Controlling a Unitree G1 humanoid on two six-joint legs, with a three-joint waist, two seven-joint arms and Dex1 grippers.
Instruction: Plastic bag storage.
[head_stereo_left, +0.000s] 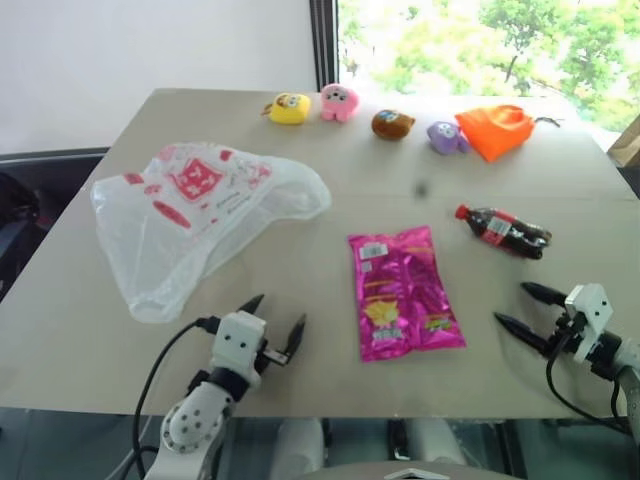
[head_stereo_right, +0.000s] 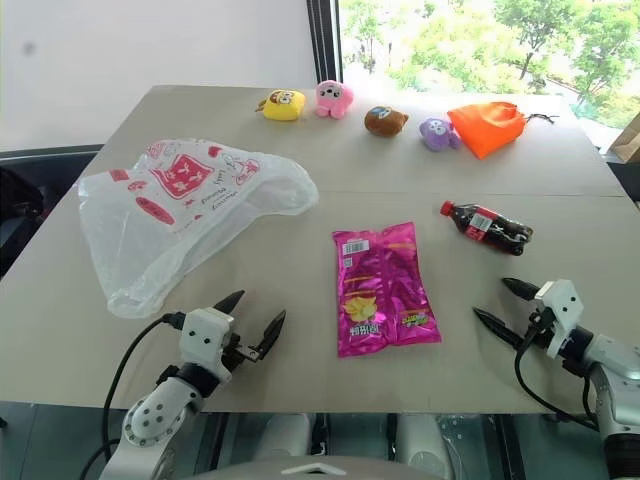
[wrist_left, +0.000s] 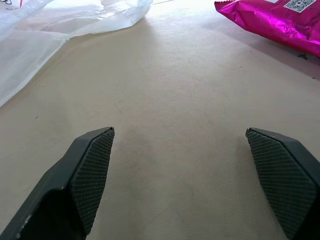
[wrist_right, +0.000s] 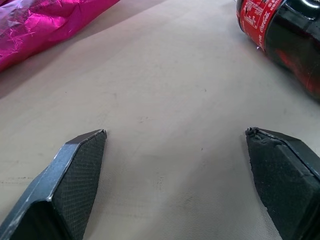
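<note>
A pale tan table (head_stereo_left: 330, 180) runs out ahead of me toward a window with green trees beyond, a white wall off to my left.

The plastic bag (head_stereo_left: 195, 215) lies flat and crumpled on the left half of that table, its red print toward the far end, its long axis slanting from the near-left corner up toward the middle. It sits ahead and to the left of my left gripper (head_stereo_left: 272, 322), whose two fingers are spread wide and hold nothing; the bag's near edge is close to them but apart. My right gripper (head_stereo_left: 520, 308) is equally wide open and empty, well apart from the bag, with the magenta snack packet (head_stereo_left: 402, 290) lying between. So I judge the left arm the nearer one for a first grasp.

Close to my right fingers is a small cola bottle (head_stereo_left: 503, 230) on its side. Along the far edge stand four little plush toys (head_stereo_left: 338, 102) and an orange pouch (head_stereo_left: 494, 130).

I cannot make out the bag's handle loops in the folds, nor where its mouth lies.
</note>
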